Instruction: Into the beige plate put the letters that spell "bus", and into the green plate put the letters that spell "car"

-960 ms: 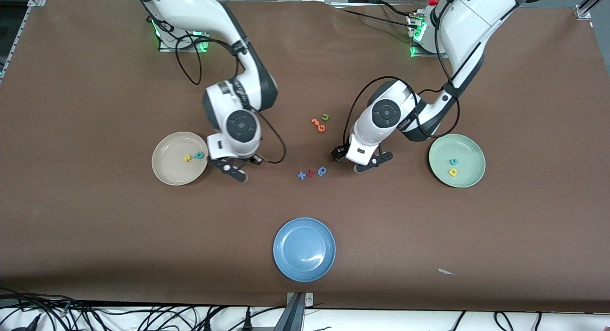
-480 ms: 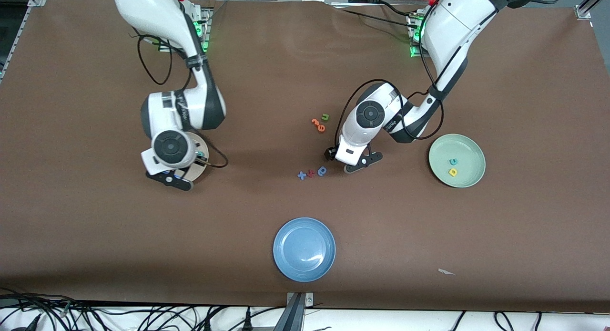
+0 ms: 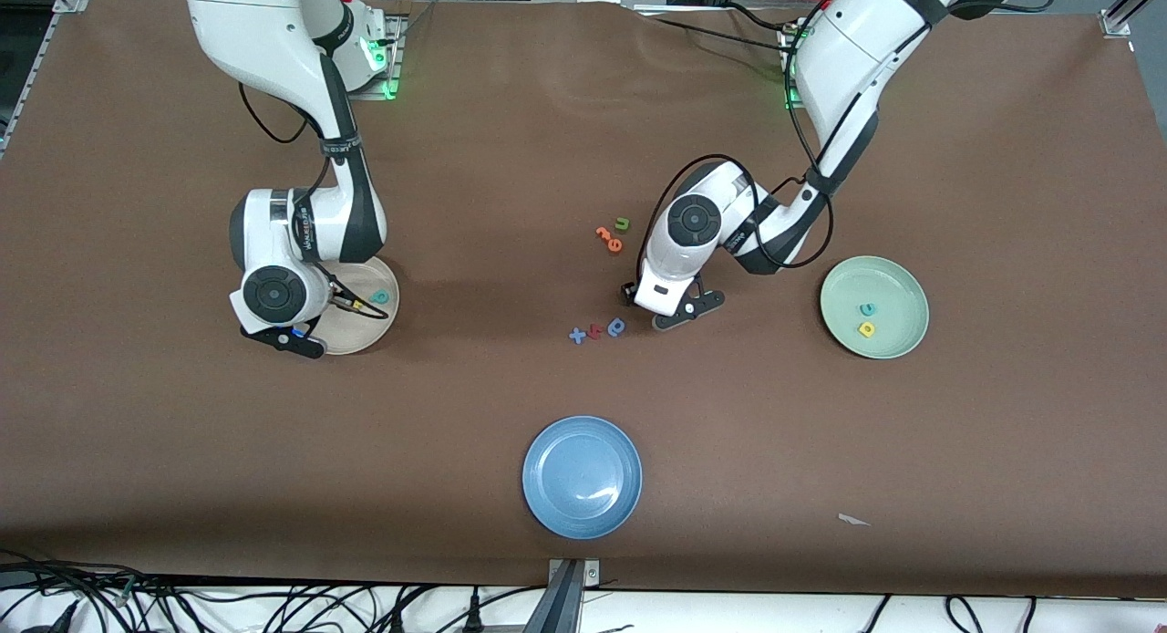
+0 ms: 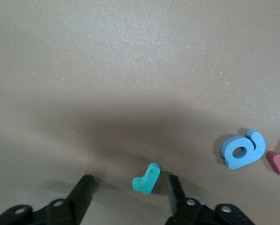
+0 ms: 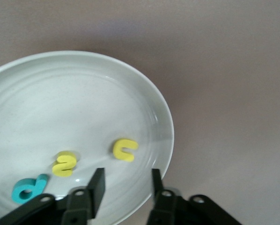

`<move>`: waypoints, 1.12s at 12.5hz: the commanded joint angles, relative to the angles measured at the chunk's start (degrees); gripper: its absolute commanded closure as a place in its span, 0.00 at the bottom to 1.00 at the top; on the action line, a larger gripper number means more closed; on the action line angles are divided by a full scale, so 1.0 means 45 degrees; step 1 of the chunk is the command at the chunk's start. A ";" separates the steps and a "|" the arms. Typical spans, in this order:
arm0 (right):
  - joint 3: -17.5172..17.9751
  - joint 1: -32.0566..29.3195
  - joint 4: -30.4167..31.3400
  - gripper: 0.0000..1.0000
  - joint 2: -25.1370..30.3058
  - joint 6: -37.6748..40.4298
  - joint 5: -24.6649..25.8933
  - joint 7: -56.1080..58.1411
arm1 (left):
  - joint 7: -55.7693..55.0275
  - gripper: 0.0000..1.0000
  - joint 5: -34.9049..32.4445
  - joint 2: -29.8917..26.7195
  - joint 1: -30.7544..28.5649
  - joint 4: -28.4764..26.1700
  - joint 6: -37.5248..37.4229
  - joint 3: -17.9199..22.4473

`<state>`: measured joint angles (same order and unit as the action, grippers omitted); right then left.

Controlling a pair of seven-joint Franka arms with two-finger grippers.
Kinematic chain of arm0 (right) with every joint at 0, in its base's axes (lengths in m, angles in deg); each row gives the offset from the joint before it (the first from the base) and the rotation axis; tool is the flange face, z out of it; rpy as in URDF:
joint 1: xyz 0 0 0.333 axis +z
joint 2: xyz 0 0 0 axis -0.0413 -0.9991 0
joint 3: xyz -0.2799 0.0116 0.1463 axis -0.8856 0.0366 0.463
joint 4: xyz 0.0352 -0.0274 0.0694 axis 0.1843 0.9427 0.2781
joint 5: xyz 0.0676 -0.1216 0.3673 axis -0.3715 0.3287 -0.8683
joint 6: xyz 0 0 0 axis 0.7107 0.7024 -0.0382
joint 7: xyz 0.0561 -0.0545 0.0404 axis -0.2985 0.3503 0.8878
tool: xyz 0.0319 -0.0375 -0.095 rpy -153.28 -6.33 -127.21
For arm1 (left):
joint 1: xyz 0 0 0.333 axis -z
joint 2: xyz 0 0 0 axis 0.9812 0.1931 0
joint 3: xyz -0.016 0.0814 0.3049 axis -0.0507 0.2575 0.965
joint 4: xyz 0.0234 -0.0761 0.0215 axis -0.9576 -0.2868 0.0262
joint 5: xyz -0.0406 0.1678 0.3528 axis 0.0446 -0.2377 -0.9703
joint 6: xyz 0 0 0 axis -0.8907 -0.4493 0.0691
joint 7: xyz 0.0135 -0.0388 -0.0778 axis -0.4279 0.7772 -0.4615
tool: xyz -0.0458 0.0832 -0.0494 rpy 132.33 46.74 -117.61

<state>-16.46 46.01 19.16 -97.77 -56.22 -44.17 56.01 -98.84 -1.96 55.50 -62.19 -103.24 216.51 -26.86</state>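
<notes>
Straddling teal r (image 4: 146, 178), left jaws parted, bare table around; right jaws parted, empty, at beige plate (image 5: 158, 117) rim.

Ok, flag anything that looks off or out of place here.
A small white scrap lies on the table, nearer the camera than the green plate; it belongs to nothing. Inside the open left claw, the teal r lies flat on the table.

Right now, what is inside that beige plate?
The right wrist view shows three foam letters in the beige plate: a teal b, a yellow s and a yellow u. From the front, the right arm covers part of the plate.
</notes>
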 commanded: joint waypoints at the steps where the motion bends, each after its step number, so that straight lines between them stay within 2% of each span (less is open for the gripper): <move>1: 0.0026 0.0145 -0.0489 0.00 0.0569 0.1011 -0.0167 -0.0075 | -0.0172 0.57 0.0009 0.0149 0.0239 0.0323 -0.0079 0.0202; 3: 0.0046 0.0185 -0.1367 0.00 0.0843 0.1949 -0.0167 -0.0056 | -0.0192 0.75 0.0009 0.0149 0.0239 0.0342 -0.0118 0.0222; 7: 0.0259 0.0185 -0.3321 0.00 0.1447 0.3553 -0.0187 0.0314 | -0.0192 0.98 0.0009 0.0130 0.0181 0.0342 -0.0138 0.0222; 9: 0.0359 0.0185 -0.3908 0.00 0.1955 0.3673 -0.0438 0.1016 | -0.0114 1.00 -0.0010 -0.0123 -0.0130 0.0342 -0.0371 0.0222; 10: 0.0165 0.0146 -0.4182 0.00 0.2093 0.3692 -0.1214 0.1077 | 0.0002 1.00 -0.0049 -0.0550 -0.0402 0.0342 -0.0740 0.0222; 11: -0.0050 0.0029 -0.4436 0.00 0.2462 0.3692 -0.2169 0.1078 | 0.0429 1.00 -0.0049 -0.1018 -0.0811 0.0342 -0.1323 0.0183; 12: -0.0554 0.0028 -0.4516 0.00 0.2640 0.3808 -0.2604 0.1155 | 0.1013 1.00 -0.0030 -0.1506 -0.1260 0.0342 -0.2083 0.0163; 14: -0.1046 0.0009 -0.4691 0.00 0.3167 0.4141 -0.2746 0.2008 | 0.2923 1.00 0.0145 -0.2444 -0.2527 0.0342 -0.3938 0.0066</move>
<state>-19.76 46.62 -1.44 -86.18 -39.51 -54.67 61.01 -92.76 -2.03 50.16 -68.81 -100.10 205.28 -25.95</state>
